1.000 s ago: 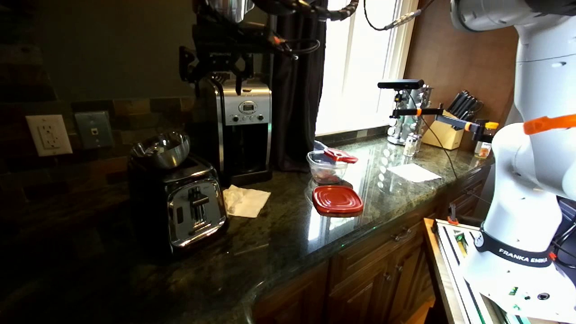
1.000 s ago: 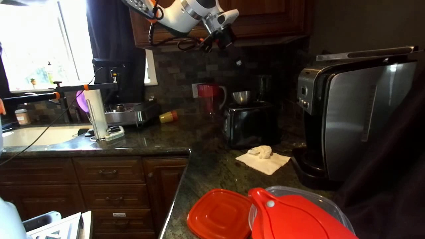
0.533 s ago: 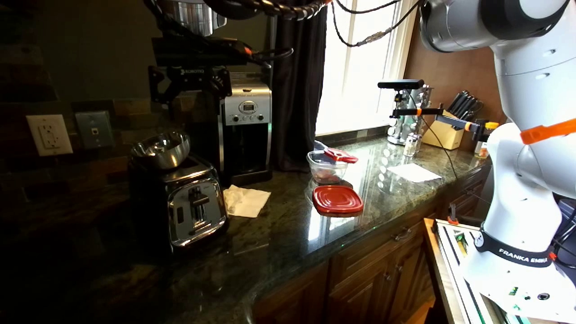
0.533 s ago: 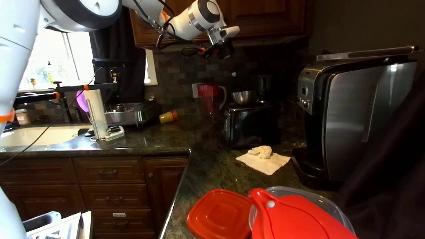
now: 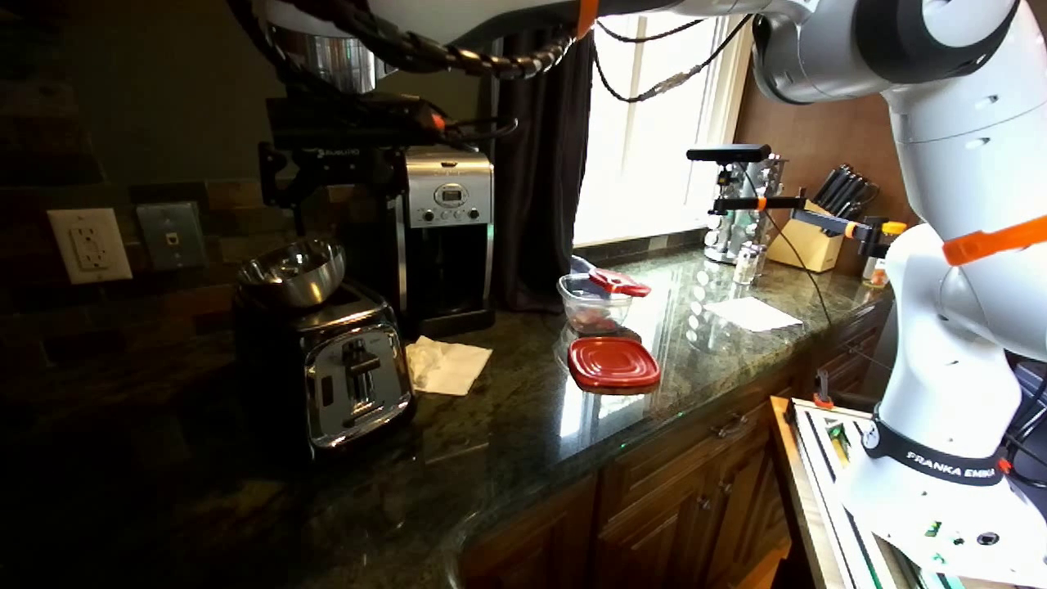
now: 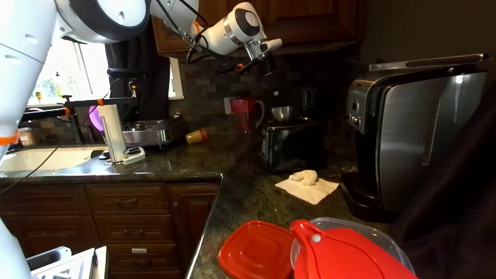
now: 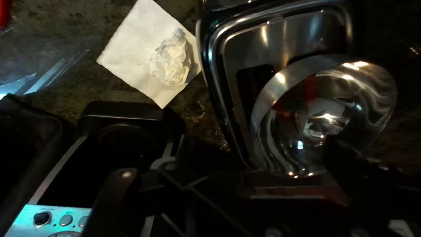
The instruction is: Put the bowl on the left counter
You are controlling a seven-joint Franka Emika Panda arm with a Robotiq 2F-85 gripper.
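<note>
Bowl [image 5: 298, 278] — shiny silver metal — sits on top of the toaster [image 5: 339, 393], left of ctr in an exterior view & right of ctr in the wrist view. Claw [image 7: 258, 139] hangs above it, fingers [image 7: 345, 161] spread well apart; in the wrist view the one at the right of the frame overlaps the bowl, can't tell if they touch. Toaster stands on the dark, speckled stone counter [image 5: 491, 442] w/ wood cabinets [image 6: 131, 223] below. Napkin [image 7: 131, 49] w/ a crumpled tissue [image 7: 172, 62] on it is just beside the toaster, upper left of the wrist view. Coffee maker [image 6: 426, 131] is at right in an exterior view; flat red dish [image 6: 257, 250] is at bottom ctr there, clear container [image 6: 360, 226] next to it.
</note>
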